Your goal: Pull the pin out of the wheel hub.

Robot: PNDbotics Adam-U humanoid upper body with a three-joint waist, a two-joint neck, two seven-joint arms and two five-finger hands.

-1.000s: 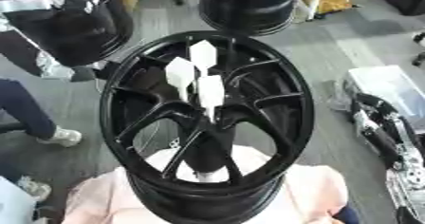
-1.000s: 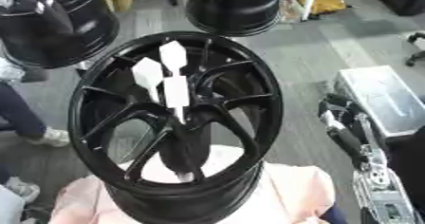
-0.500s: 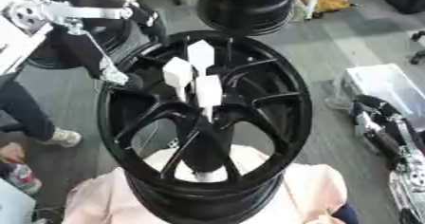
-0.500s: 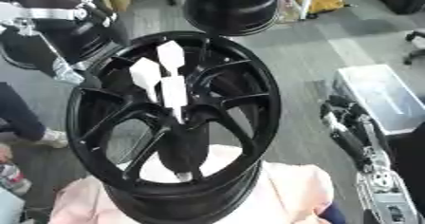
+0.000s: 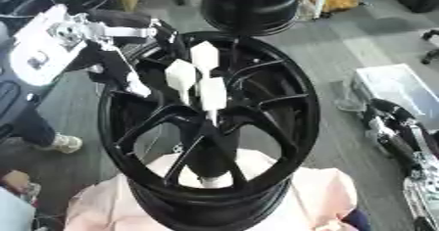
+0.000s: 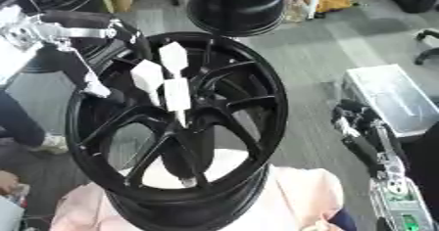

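Black wheel hub point(image 5: 257, 142) upright on pink cloth point(image 5: 317, 200); 3 white-flagged pins point(image 5: 212, 93) seated at centre. Left robot hand point(image 5: 129, 73) newly arrived at upper-left rim, fingers extended; pull pending. Right robot hand point(image 6: 356, 127) idle, state unclear.

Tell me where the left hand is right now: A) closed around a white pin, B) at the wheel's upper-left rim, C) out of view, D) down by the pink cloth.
B: the left hand sits at the upper-left rim of the wheel, short of the white pins.
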